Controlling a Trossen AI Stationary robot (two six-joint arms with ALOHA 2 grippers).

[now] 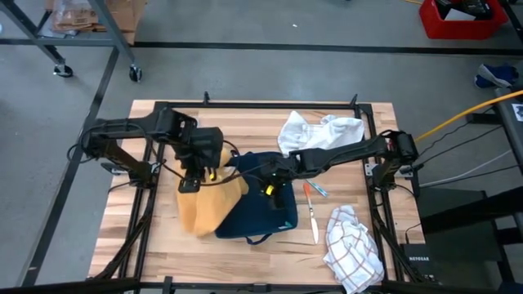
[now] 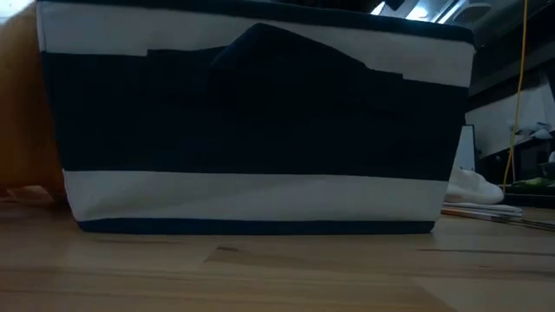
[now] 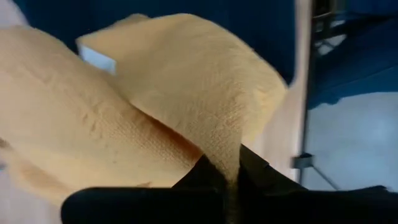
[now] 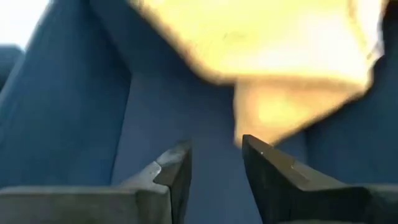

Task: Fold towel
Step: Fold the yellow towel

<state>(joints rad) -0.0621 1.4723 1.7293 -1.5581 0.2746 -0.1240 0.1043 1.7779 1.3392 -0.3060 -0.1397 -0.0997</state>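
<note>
Navy basket [image 1: 265, 214] blocks table centre, small items just right, front-left boards [image 1: 135, 245] free

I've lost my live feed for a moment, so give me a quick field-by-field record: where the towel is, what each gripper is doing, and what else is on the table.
towel: yellow towel, draped partly over the dark blue fabric bin, partly on the table
left gripper: left gripper shut on an edge of the yellow towel, above its left part
right gripper: right gripper open, over the bin, holding nothing, towel just ahead of it
other cloths: white cloth at the far edge; checked cloth near right corner
small items: orange-handled tool and thin blue-and-white item right of the bin
fold state: towel bunched, not folded flat yet
</note>
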